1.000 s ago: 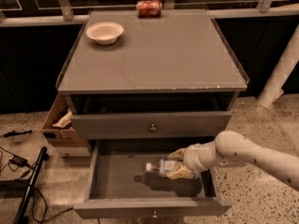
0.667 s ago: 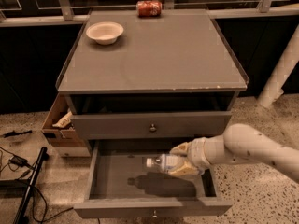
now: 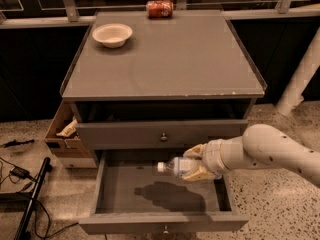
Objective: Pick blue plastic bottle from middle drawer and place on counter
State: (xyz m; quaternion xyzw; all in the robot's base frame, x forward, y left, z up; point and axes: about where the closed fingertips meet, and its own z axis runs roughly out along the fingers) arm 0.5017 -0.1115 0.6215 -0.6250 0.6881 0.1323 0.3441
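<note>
The blue plastic bottle point(image 3: 175, 166) lies sideways in my gripper point(image 3: 196, 163), white cap pointing left, lifted above the floor of the open middle drawer point(image 3: 120, 194). Its shadow falls on the drawer floor below it. My gripper is shut on the bottle's base end, with the white arm reaching in from the right. The counter point(image 3: 170, 59) is the grey cabinet top above and behind, higher than the bottle.
A white bowl point(image 3: 112, 34) sits at the counter's back left and a red soda can point(image 3: 159, 8) lies at its back edge. The upper knobbed drawer front point(image 3: 163, 133) is closed. A cardboard box point(image 3: 62, 132) stands left of the cabinet, cables and a black pole point(image 3: 31, 200) on the floor.
The gripper has lifted the bottle off the drawer floor and carried it up, clear of the floor, with its shadow now separate below it.
</note>
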